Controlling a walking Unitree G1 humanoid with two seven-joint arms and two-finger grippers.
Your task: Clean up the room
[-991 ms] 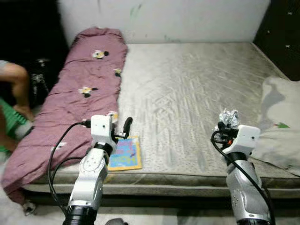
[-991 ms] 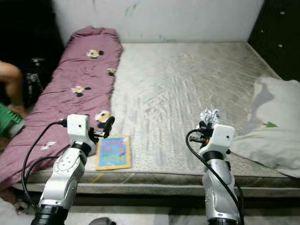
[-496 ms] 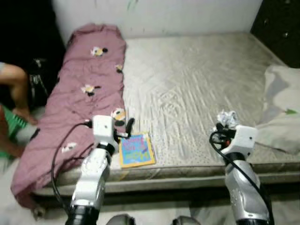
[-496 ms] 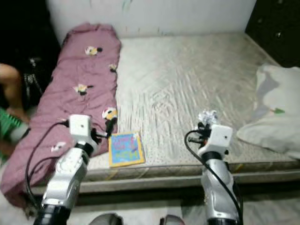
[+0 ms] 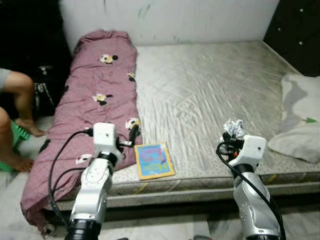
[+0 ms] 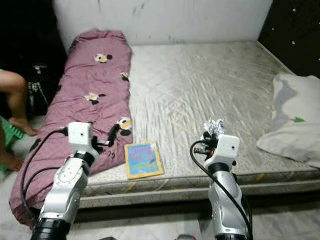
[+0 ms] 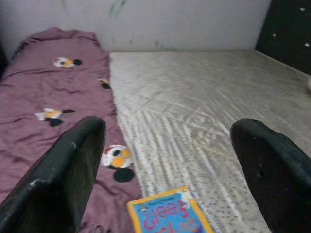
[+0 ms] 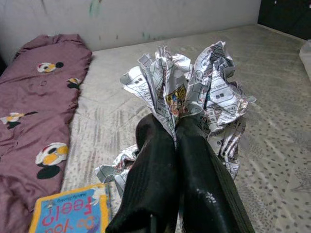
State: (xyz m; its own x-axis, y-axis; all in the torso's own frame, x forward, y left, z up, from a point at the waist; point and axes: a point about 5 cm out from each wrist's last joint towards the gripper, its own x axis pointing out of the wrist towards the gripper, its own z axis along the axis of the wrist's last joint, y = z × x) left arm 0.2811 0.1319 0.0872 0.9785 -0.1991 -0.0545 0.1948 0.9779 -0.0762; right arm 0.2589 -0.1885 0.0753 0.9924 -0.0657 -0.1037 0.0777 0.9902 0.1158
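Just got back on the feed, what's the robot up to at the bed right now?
It stands at the mattress edge. The right end effector is shut on a crumpled paper wad, held above the mattress. The left end effector is open, hovering by the purple blanket, just short of the children's book near the edge. A person's legs show at far left.

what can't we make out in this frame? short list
- Book title: cut off by the bottom edge in both wrist views, too small in the eye views.
- Crumpled paper print: too small to read; the right gripper's fingers cover its lower part.
- Person: cut off by the left edge of the eye views.
- Pillow: cut off by the right edge.
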